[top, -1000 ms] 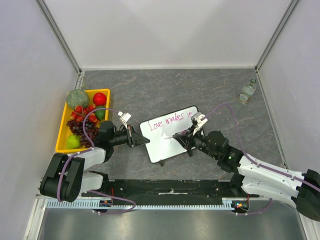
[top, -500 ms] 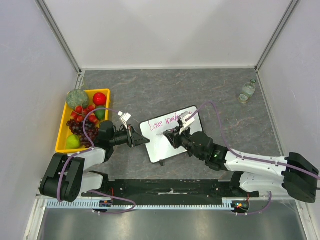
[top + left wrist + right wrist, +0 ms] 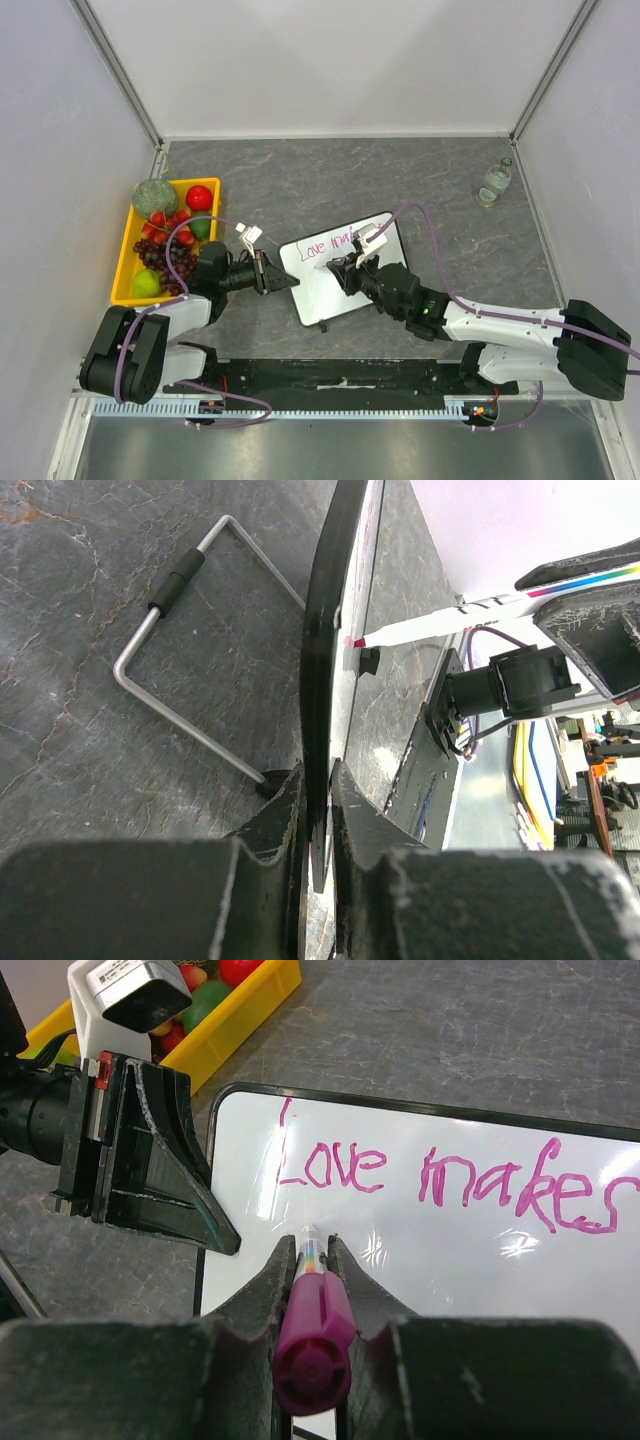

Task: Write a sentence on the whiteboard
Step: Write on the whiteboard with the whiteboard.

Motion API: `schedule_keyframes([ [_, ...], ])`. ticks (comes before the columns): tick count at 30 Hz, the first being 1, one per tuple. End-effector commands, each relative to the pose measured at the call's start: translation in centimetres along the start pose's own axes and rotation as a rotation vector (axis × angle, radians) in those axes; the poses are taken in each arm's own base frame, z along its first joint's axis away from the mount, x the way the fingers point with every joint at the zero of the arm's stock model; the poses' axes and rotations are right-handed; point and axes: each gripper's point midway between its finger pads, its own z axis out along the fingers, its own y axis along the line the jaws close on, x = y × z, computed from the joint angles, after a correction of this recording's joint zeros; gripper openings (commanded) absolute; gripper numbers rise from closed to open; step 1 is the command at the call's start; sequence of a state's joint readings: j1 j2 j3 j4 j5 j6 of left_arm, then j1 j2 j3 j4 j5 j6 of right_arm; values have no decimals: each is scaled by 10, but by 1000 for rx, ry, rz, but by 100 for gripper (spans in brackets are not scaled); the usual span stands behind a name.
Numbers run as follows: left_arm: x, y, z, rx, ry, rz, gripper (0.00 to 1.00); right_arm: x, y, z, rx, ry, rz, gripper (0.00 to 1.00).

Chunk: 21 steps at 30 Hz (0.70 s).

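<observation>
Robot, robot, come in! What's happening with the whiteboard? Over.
Left gripper shut on whiteboard edge. Right gripper shut on marker, tip under first line. Sentence starts "Love makes". Nothing blocking.

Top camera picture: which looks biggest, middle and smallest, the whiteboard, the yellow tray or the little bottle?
1. The yellow tray and the whiteboard look about alike; I cannot rank them, and the right arm covers part of the whiteboard.
2. The bottle is clearly smallest.
</observation>
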State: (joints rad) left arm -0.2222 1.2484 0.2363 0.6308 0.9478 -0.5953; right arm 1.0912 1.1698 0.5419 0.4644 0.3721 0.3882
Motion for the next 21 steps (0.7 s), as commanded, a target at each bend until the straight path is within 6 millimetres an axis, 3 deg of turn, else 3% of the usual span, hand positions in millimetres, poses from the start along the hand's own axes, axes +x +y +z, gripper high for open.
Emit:
schedule_keyframes([
  [1,-10,-1,2,3,-21,55,2,-11,-1,1,15,-41,0,0],
  [21,-9,-1,2,4,-19,54,2,21,0,-19,-38,44,20,0],
])
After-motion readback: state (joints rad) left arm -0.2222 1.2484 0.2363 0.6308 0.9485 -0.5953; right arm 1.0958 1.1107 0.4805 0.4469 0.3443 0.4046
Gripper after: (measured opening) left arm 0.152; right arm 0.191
